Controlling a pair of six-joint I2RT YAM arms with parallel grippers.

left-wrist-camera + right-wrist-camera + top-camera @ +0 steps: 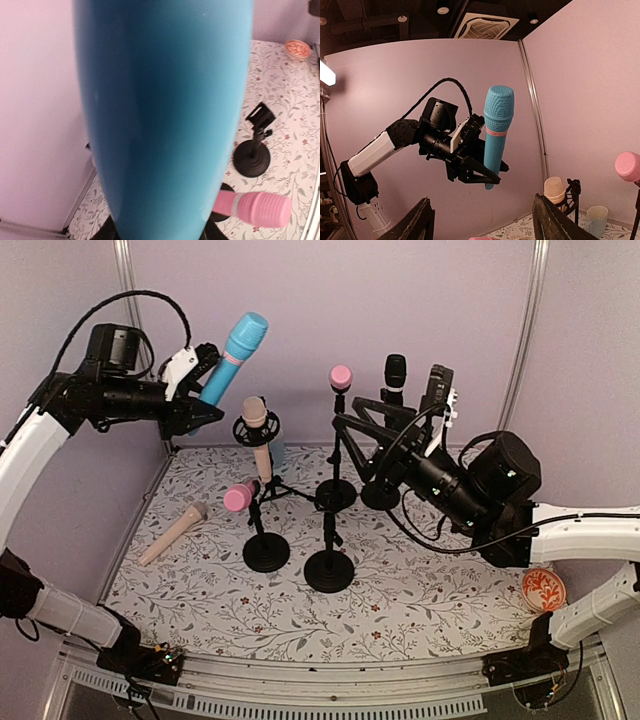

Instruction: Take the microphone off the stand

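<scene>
Lilac walls (420,320), left gripper (197,405) clamping blue pink-banded microphone (232,355) aloft, right gripper (482,220) spread wide

Smooth, glossy plastic on the blue microphone (234,353) — matt printed tablecloth (430,585).

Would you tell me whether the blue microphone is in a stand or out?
Out: the left tool grips the blue microphone in the air, clear of the stands.

Robot test booth in a lab: plain lilac wall panels (330,300), floral-covered table (420,610), dark ceiling vent (480,22) overhead.
</scene>
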